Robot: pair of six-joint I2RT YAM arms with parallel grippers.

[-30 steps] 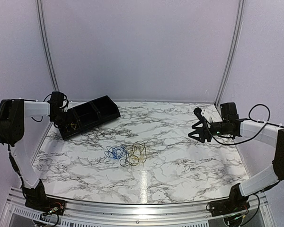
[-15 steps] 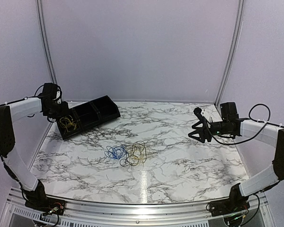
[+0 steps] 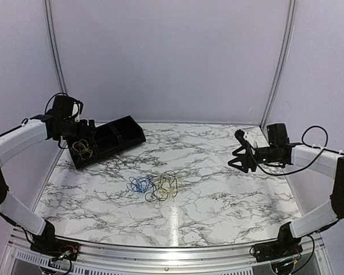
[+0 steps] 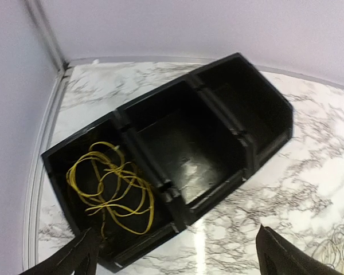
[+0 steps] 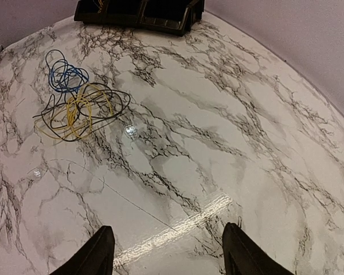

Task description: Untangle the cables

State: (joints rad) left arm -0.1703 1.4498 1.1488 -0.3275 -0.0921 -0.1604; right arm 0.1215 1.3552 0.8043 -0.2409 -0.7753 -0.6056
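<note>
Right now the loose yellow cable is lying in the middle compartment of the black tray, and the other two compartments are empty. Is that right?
Not quite. The yellow cable lies in the end compartment of the black tray, the one nearest the table's left edge, not the middle one. The left wrist view shows this. The other two compartments are empty, as you said.

One black tray (image 4: 272, 134), three compartments, below the left pincer (image 4: 183, 255); one coiled yellow cable (image 4: 121, 177) inside. Well ahead of the right pincer (image 5: 172, 252): one blue cable (image 5: 63, 77), one loose yellow cable (image 5: 83, 109), at least one black cable (image 5: 123, 100).
</note>
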